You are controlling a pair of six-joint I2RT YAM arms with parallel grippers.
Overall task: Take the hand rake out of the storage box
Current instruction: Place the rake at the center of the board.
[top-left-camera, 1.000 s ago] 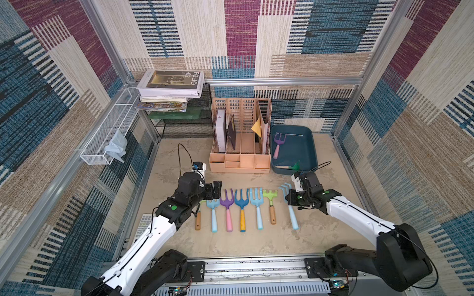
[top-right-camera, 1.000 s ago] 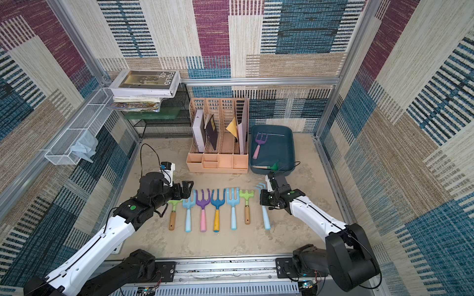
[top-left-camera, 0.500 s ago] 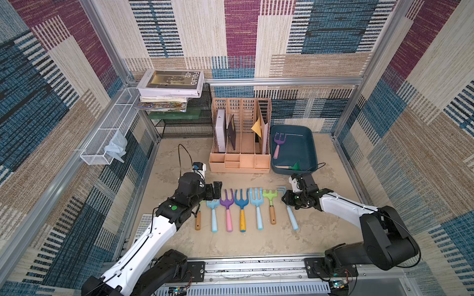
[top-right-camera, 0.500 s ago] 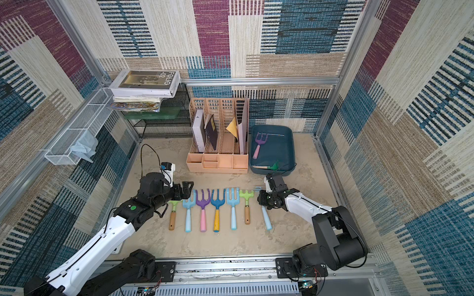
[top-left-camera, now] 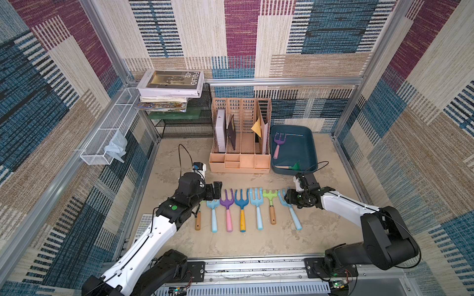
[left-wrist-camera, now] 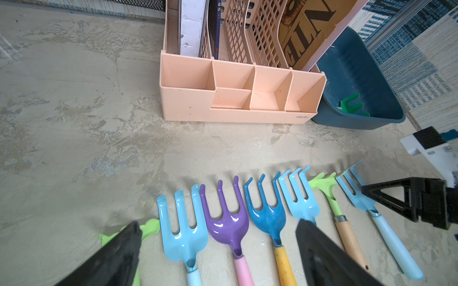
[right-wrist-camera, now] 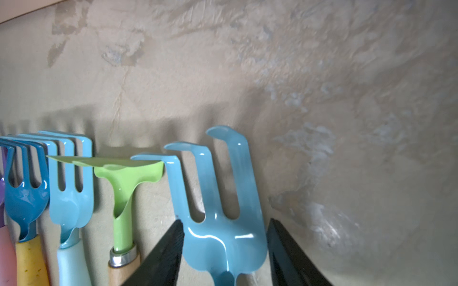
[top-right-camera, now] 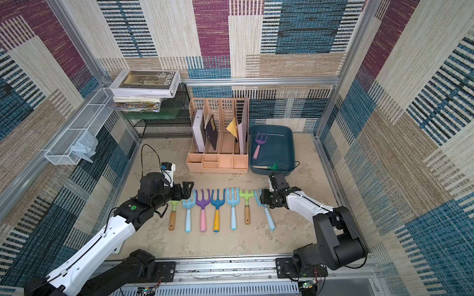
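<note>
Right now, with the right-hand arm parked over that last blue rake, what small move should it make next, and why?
Probably lift the right gripper straight up. Its jaws stand apart on either side of the light-blue rake, which lies flat at the end of the row, so it looks released. A purple rake and a green rake are in the storage box.

Mottled beige stone-look tabletop (top-left-camera: 256,241), across the middle of the frame in both top views. Upper centre: peach slotted plastic file organizer (top-left-camera: 239,166), with shallow dark teal-blue plastic tub (top-left-camera: 297,148) just beside it on the right. Lower centre: row of seven coloured hand rakes and forks (top-left-camera: 242,205), lying flat, handles toward the bottom edge.
</note>
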